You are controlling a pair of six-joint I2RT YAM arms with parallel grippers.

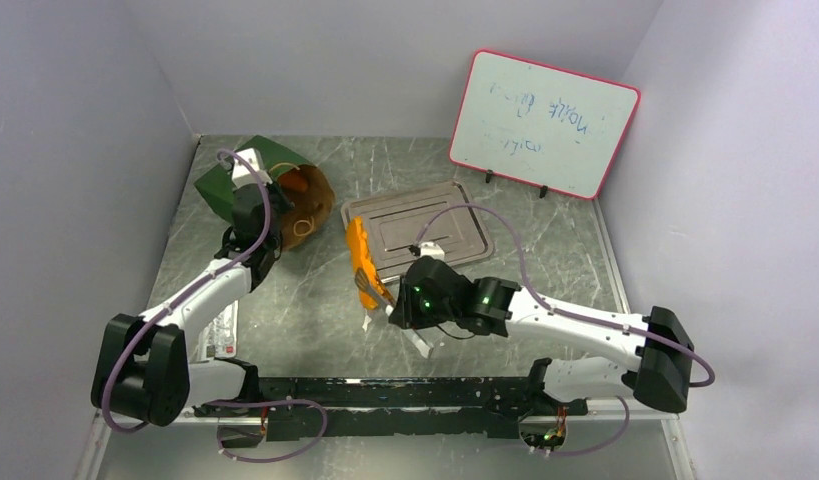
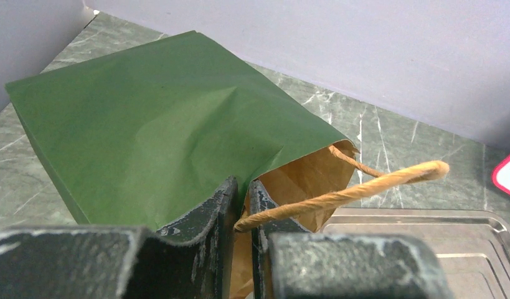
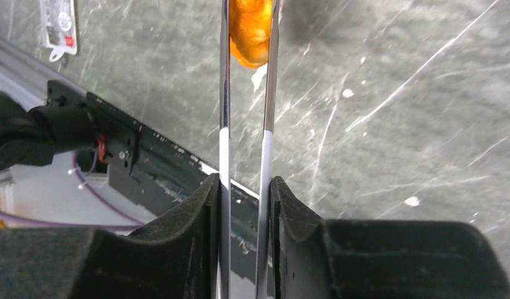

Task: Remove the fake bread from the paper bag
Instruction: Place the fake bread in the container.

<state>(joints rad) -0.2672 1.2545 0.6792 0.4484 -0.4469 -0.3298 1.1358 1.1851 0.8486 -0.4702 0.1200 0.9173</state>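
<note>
Two arm bases sit at 6 o'clock in the overhead view, one left arm (image 1: 200,295) and one right arm (image 1: 575,318). Right jaws are clenched on one pair of metal tongs (image 3: 224,93). The two blades of the tongs pinch one glossy orange loaf of the fake bread (image 1: 357,250). That loaf lies along the 9 o'clock edge of the single silver tray (image 1: 395,215); whether it touches the counter (image 1: 305,310) I cannot tell.

Left jaws are clenched on the rim of the one paper bag (image 2: 152,124), just where a tan cord handle (image 2: 364,184) comes out. The bag lies on its side at 10 o'clock, mouth toward 3 o'clock, and a second orange piece (image 1: 298,183) shows inside it. That makes two breads in sight: one out, one in the bag.

One white packet (image 1: 222,335) lies at 8 o'clock beside the left arm. One red-framed whiteboard (image 1: 543,122) stands at 1 o'clock.

The counter is dark grey-green with pale veins like stone. Plain pale lilac walls close it in on three sides.
</note>
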